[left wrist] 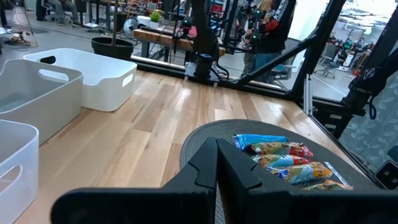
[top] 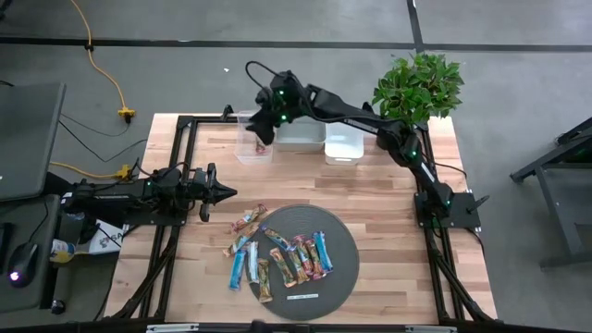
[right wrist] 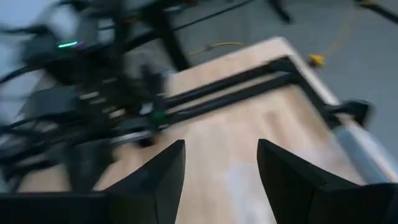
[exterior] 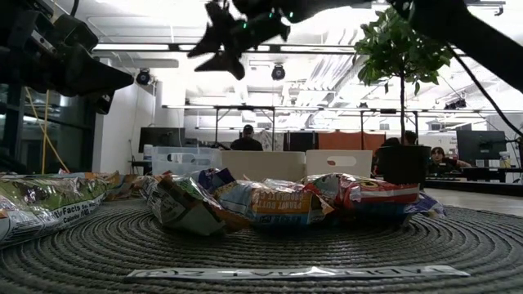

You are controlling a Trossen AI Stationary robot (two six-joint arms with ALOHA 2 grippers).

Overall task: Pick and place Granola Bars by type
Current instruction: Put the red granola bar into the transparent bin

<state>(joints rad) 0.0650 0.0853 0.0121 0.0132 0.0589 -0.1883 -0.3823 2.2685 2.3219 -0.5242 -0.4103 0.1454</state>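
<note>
Granola Bars [top: 277, 257] lie on the mat, well apart from the released right claw [top: 261, 130].

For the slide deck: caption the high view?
Right gripper open over the bins; granola bars wait on the mat.

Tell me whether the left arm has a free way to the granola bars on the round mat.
Probably yes. The left pincer is shut, empty, beside the mat, pointing toward the granola bars. Only bare tabletop lies between; the right pincer hovers over the far bins.

Granola Bars [left wrist: 283, 158] on round mat [left wrist: 205, 140] beside white bins [left wrist: 93, 78].
</note>
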